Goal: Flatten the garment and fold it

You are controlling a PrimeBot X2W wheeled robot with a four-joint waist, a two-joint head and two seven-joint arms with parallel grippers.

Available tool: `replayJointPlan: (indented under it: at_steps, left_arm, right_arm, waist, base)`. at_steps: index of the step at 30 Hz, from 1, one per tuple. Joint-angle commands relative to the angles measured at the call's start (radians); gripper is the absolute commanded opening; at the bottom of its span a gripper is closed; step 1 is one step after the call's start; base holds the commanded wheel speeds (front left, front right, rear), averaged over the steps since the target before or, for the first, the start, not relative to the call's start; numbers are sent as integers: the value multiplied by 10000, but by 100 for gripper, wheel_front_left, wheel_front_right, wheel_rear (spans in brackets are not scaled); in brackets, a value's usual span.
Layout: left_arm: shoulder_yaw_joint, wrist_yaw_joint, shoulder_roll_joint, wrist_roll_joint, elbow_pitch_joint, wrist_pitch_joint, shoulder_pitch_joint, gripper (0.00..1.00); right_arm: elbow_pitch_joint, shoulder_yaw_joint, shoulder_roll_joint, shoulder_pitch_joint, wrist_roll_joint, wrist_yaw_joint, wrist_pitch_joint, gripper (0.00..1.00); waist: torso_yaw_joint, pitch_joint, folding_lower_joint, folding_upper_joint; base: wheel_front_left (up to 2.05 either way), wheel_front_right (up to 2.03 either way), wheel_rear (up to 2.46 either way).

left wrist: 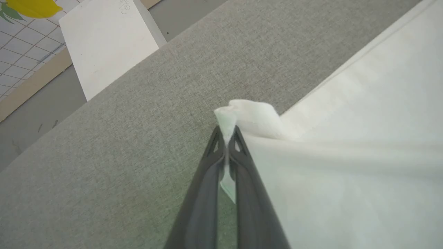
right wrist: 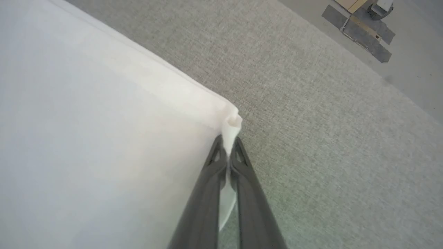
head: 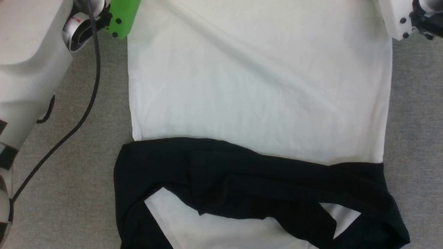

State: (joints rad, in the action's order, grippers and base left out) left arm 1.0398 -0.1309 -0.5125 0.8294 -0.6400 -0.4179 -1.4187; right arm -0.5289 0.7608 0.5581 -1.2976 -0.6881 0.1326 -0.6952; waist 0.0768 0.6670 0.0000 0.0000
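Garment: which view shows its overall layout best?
Head view: the garment lies spread, black sleeves crossing its near end. Each wrist view gives a white corner, pinched in the left claw and right claw.

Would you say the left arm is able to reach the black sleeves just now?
Probably not yet: the left hand is shut on a white corner of the garment, at the end away from the black sleeves. Nothing covers them, so after letting go the way looks free.

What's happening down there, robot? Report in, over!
Left gripper shut on a corner of the garment. Right gripper shut on the other corner. Black sleeves crumpled across the near end. Black cable lies beside it, not touching.
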Motion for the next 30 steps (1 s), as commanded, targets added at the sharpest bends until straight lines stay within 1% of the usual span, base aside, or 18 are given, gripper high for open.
replayJointPlan:
  at_steps: [1, 4, 8, 13, 17, 21, 24, 28, 30]
  left_arm:
    - [14, 2, -57, 78, -83, 209, -248, 0]
    - [25, 2, -57, 65, -337, 758, -372, 0]
    - [-14, 2, -21, -53, -763, 1539, -537, 0]
    - [-115, 2, 105, -181, -1246, 2573, -581, 0]
    - [-55, 2, 195, -115, -1405, 3280, -110, 0]
    - [-46, 20, 161, 26, -1299, 4063, 785, 0]
    - [91, 108, -50, 25, -990, 4482, 1645, 0]
    - [352, 424, -504, 24, -174, 4781, 2976, 0]
    - [416, 692, -820, 98, 420, 4893, 3674, 0]
  right_arm:
    - [-280, 111, 85, 26, 145, -19, 445, 0]
    - [-680, 1, 11, -300, 534, -19, 1724, 0]
    - [-1308, -122, -228, -535, 987, -19, 3057, 0]
    - [-2081, -402, -588, -635, 1413, -19, 4458, 0]
    - [-2446, -401, -813, -249, 1589, -19, 5516, 0]
    - [-2378, -230, -770, 574, 1576, -19, 6569, 0]
    - [-2102, -84, -636, 1325, 1499, -19, 7201, 0]
    - [-1498, -48, -272, 2609, 1245, -19, 7812, 0]
    - [-1095, 9, -76, 3286, 1072, -19, 7948, 0]
  waist:
    - [-134, -221, 0, 0]
    - [-222, -530, 0, 0]
    - [-293, -1006, 0, 0]
    - [-298, -1617, 0, 0]
    - [-234, -2341, 0, 0]
    - [-108, -3186, 0, 0]
    - [-73, -3787, 0, 0]
    - [-4, -4592, 0, 0]
    - [-5, -4933, 0, 0]
  base:
    - [0, 0, 0]
    - [0, 0, 0]
    - [0, 0, 0]
    - [0, 0, 0]
    - [0, 0, 0]
    - [0, 0, 0]
    - [0, 0, 0]
    - [0, 0, 0]
    - [0, 0, 0]
